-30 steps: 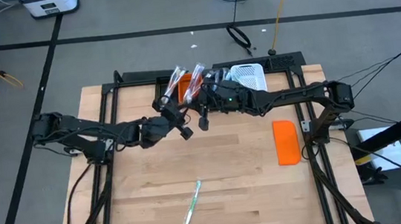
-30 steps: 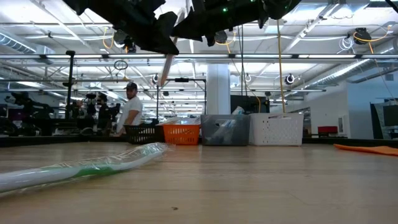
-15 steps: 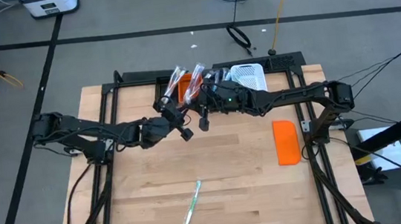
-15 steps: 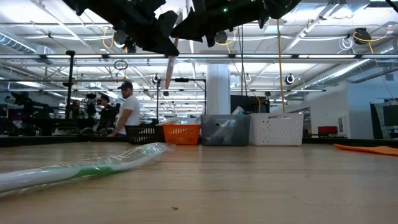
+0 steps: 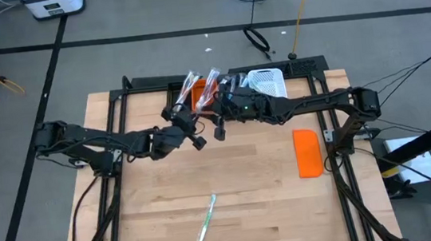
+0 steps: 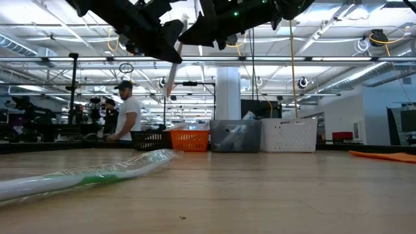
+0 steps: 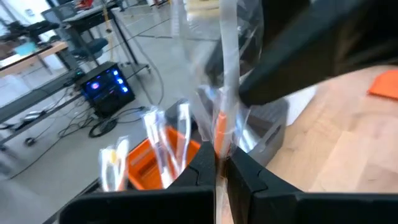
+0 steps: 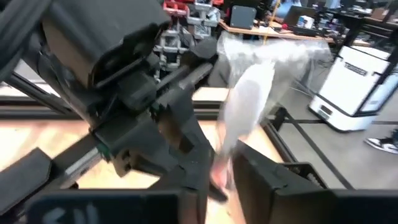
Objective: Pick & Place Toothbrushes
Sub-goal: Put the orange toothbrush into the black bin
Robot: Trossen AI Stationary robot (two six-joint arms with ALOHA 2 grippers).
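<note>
One wrapped toothbrush with an orange-pink handle in a clear sleeve is held high above the table near its far edge, and both grippers meet at it. My left gripper is shut on it. My right gripper is opening on the same sleeve, right beside the left gripper's fingers. In the low view its lower end hangs below the left gripper. Other wrapped toothbrushes lean out of the orange bin. A green wrapped toothbrush lies flat on the table near its near edge. My left gripper pinches the wrapped toothbrush between its two fingers at the handle, across its length. The toothbrush is lifted clear and stands roughly upright, its lower end hanging slightly tilted below the fingers. My right gripper is letting go of the same sleeve at a pinkish part close to the left gripper's hold. The clear sleeve runs on past its fingers. The left gripper hides much of the contact.
At the table's far edge stand a black bin, the orange bin, a grey bin and a white bin. A flat orange block lies near the right edge. People stand in the room beyond.
The left gripper has closed and the right gripper has begun to open, both at about the same place above the far edge. The hanging lower end of the held toothbrush has swung a little, from tilted to upright and back to tilted. A person beyond the table has walked toward the left.
</note>
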